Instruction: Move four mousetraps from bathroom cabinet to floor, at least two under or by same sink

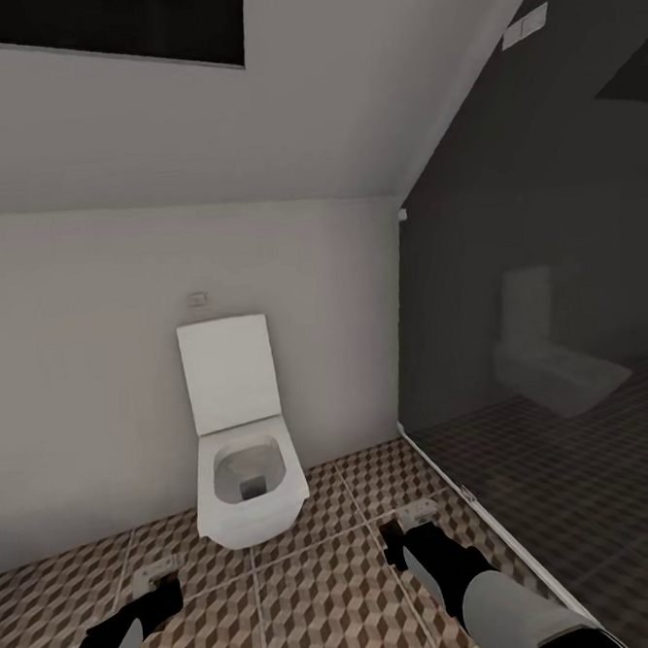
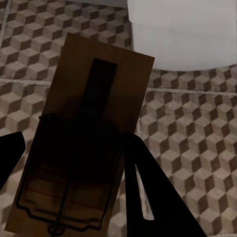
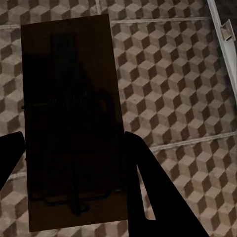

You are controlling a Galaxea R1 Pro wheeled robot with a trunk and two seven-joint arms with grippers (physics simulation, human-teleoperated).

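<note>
My left gripper (image 1: 159,585) is shut on a tan mousetrap (image 1: 153,569), low over the bathroom floor (image 1: 316,597) to the left of the toilet. The left wrist view shows this mousetrap (image 2: 94,108) clamped between the two dark fingers (image 2: 148,187), its wire parts facing the camera. My right gripper (image 1: 400,542) is shut on a second mousetrap (image 1: 417,518) above the tiles on the toilet's right. That darker board (image 3: 69,98) lies between the right gripper's fingers (image 3: 148,187) in the right wrist view. The cabinet and the sink are out of view.
A white toilet (image 1: 243,467) with its lid up stands against the white wall straight ahead. On the right a dark glass partition (image 1: 561,364) with a white floor rail (image 1: 475,507) closes off that side. Patterned tiles run between the two arms.
</note>
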